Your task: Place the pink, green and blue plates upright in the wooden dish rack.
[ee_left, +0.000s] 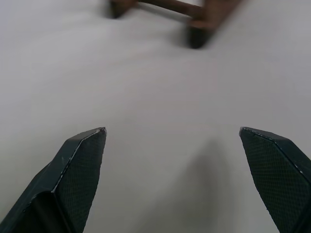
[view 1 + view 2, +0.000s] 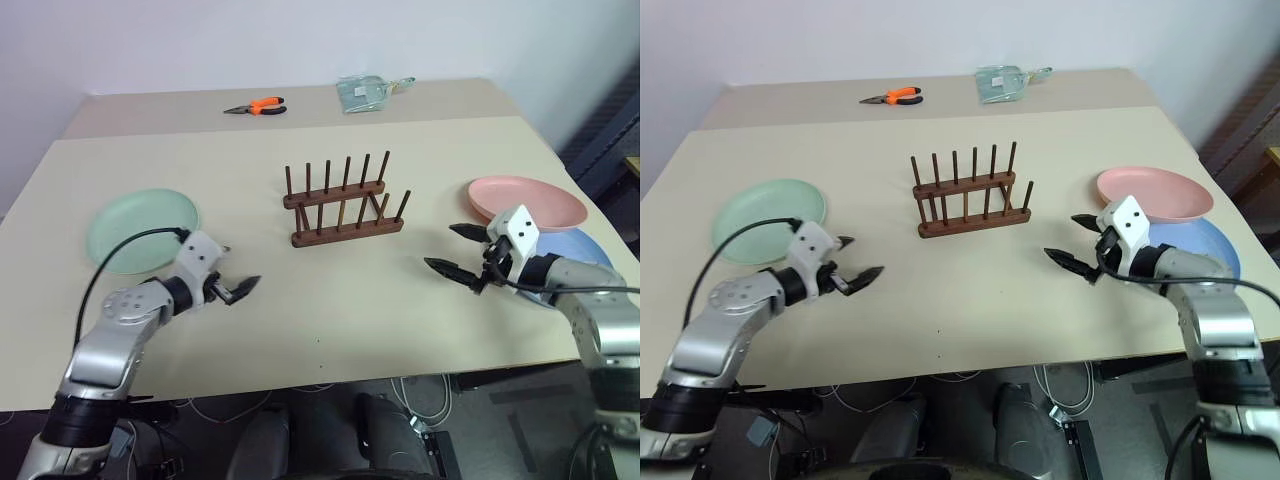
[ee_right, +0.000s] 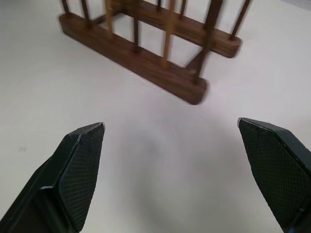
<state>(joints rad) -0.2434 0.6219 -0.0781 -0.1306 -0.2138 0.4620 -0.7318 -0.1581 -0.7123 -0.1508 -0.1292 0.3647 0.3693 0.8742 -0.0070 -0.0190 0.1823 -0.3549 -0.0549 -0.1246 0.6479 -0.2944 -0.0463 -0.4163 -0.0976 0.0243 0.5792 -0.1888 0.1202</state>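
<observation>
three plates (image 2: 143, 228), one dish rack (image 2: 345, 205), two open pincers (image 2: 232, 280)

Rack (image 2: 345, 200) mid-table (image 2: 330, 300); one plate (image 2: 142, 229) left, two plates (image 2: 527, 201) overlapping right; pliers (image 2: 257, 107) behind.

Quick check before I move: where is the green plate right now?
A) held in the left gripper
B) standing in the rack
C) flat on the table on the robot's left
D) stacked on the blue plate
C: the green plate lies flat on the table, left of the rack, whose slots hold nothing; the left gripper is open and holds nothing.
</observation>
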